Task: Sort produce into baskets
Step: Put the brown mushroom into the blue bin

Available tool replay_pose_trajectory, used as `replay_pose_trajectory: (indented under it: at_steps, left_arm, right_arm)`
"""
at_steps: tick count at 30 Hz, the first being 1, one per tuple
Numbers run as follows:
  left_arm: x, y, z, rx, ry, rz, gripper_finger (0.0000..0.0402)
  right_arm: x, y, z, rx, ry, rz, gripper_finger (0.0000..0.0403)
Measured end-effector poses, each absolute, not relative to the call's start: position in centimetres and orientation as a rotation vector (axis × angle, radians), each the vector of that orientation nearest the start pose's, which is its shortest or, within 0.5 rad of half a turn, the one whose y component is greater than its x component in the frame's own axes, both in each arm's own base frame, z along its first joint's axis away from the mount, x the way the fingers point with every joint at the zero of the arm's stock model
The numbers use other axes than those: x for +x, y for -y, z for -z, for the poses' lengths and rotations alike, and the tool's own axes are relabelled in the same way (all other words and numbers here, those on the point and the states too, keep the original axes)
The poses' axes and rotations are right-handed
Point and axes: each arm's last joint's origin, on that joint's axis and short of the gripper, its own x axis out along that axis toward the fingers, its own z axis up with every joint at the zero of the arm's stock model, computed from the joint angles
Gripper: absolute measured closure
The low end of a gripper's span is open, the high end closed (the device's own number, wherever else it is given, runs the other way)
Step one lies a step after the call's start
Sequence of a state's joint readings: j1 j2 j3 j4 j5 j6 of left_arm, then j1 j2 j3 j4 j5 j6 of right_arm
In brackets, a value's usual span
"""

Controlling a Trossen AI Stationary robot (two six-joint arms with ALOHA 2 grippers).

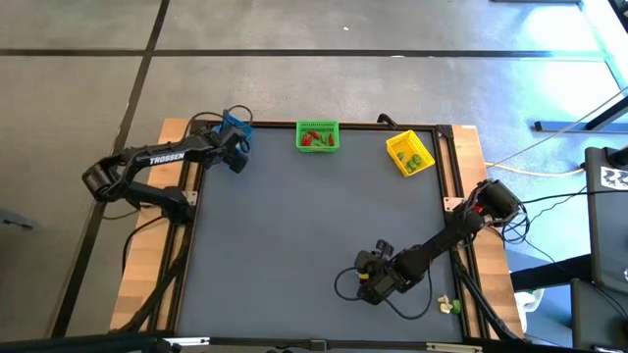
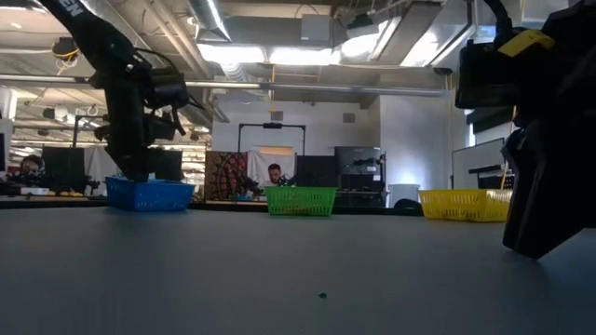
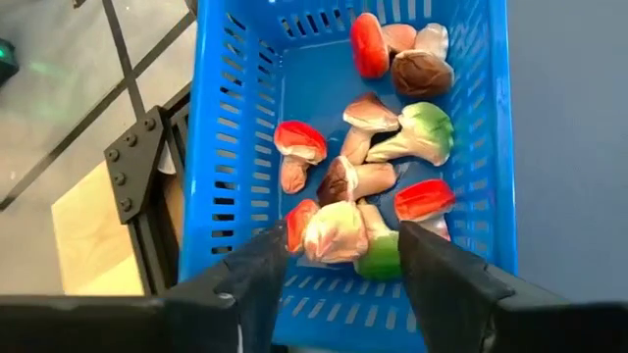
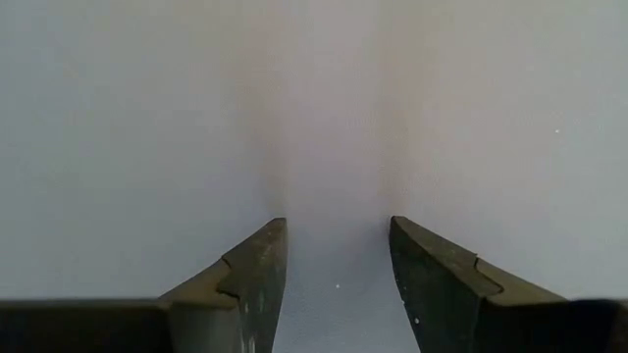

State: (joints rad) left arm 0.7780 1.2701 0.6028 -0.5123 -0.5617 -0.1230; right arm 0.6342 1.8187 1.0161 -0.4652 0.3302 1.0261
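Nearest to us in the low view looms the right gripper (image 2: 549,140), a dark bulk parked low over the bare grey table (image 1: 294,255) near its front right; in its own wrist view its fingers (image 4: 250,284) stand apart with nothing between them, so we take it to be waiting

The work is at the far left corner. There the left gripper (image 3: 341,257) hangs directly over the blue basket (image 3: 231,127), its fingers spread and holding nothing, and a pale, pinkish toy piece (image 3: 336,233) lies just between and below them on the heap. We judge that piece to have been let go here, which explains why the gripper sits centred above the basket's open top

The blue basket holds mushroom-like toys: red caps, brown caps, whitish stems, and a couple with green heads (image 3: 424,127), piled loosely and touching one another. The green basket (image 1: 317,135) sits at the middle of the far edge with red and green bits inside; the yellow basket (image 1: 409,153), turned at a slant to its right, holds green pieces. One small whitish-green piece (image 1: 448,306) lies on the mat at its front right edge, unsorted as far as we can judge
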Motion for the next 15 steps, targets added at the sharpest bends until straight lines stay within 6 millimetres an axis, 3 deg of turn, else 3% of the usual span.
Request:
replay_pose_trajectory:
  at_steps: [5,15]
  left_arm:
    - [13.7,-15.2,-17.5,-0.206,-1.193,-1.224,0.0205]
    - [13.8,-13.1,-20.9,-0.173,-0.986,-1.183,0.0208]
  right_arm:
    - [26.9,-18.6,-13.4,0.335,-1.088,0.33,0.022]
    - [26.7,-18.9,-14.6,0.364,-1.166,0.229,0.022]
